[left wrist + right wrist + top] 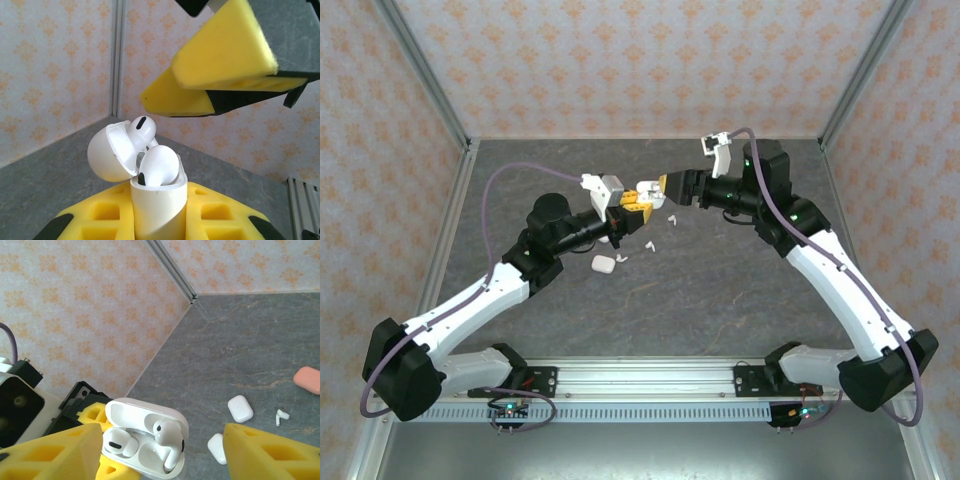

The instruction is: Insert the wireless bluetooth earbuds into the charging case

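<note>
Holding the open charging case [159, 210] aloft, my left gripper [631, 208] pinches its base; 2 light, slippery earbuds [168, 437] sit inside, 1 proud. My right gripper [672, 186] hovers wide, empty; I'd press the bulb gently

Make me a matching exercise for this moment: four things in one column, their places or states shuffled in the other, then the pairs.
Things
1. White lidded charging case with earbuds inside
2. Coral-pink pebble-shaped case
3. Small shut white plastic case
4. Right claw with yellow foam pads

States
A. Open, pads either side of the lid-up case
B. Lid up, clamped in the left claw
C. On the grey stone-look table, beside a loose white stemmed earbud
D. On the table, at the right edge of the right wrist view

Pairs: 1-B; 2-D; 3-C; 4-A
</note>
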`<act>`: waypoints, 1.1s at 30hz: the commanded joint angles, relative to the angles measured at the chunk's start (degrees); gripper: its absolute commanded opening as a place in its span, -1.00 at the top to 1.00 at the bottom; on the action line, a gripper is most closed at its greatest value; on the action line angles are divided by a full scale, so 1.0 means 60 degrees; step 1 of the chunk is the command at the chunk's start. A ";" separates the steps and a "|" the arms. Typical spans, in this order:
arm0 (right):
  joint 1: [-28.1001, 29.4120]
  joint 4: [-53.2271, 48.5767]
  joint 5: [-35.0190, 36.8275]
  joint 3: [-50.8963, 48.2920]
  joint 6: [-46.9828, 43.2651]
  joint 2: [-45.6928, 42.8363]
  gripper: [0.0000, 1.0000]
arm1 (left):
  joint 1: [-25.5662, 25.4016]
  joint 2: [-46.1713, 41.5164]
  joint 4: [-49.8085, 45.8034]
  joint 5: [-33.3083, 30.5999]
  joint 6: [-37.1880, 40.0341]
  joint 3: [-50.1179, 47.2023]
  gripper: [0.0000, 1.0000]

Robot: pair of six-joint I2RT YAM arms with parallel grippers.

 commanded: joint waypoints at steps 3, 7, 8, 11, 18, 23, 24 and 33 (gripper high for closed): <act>-0.0006 -0.0240 -0.0079 0.0686 -0.0350 -0.0585 -0.41 | -0.0068 -0.0092 0.1103 -0.0117 0.0770 0.0121 1.00; -0.0006 -0.0539 -0.0589 0.0906 -0.0934 -0.0766 -0.39 | -0.0068 -0.0209 0.1176 0.0110 0.1236 0.0331 1.00; -0.0006 -0.0554 -0.0761 0.0929 -0.1025 -0.0815 -0.35 | -0.0068 -0.0236 0.1177 0.0154 0.1305 0.0403 1.00; -0.0006 -0.0532 -0.1102 0.0977 -0.1224 -0.0882 -0.30 | -0.0068 -0.0269 0.1153 0.0309 0.1419 0.0582 1.00; -0.0006 -0.0540 -0.1132 0.1079 -0.1284 -0.0628 -0.26 | -0.0083 -0.0225 0.1191 0.0460 0.1376 0.0773 1.00; -0.0006 -0.0540 -0.1045 0.1163 -0.1252 -0.0437 -0.26 | -0.0098 -0.0225 0.1048 0.0486 0.1375 0.0849 1.00; -0.0006 -0.0521 -0.1074 0.1173 -0.1249 -0.0398 -0.26 | -0.0097 -0.0225 0.1044 0.0493 0.1376 0.0863 1.00; -0.0006 -0.0432 -0.1324 0.1187 -0.1120 -0.0226 -0.23 | -0.0120 -0.0166 0.0975 0.0493 0.1366 0.0938 1.00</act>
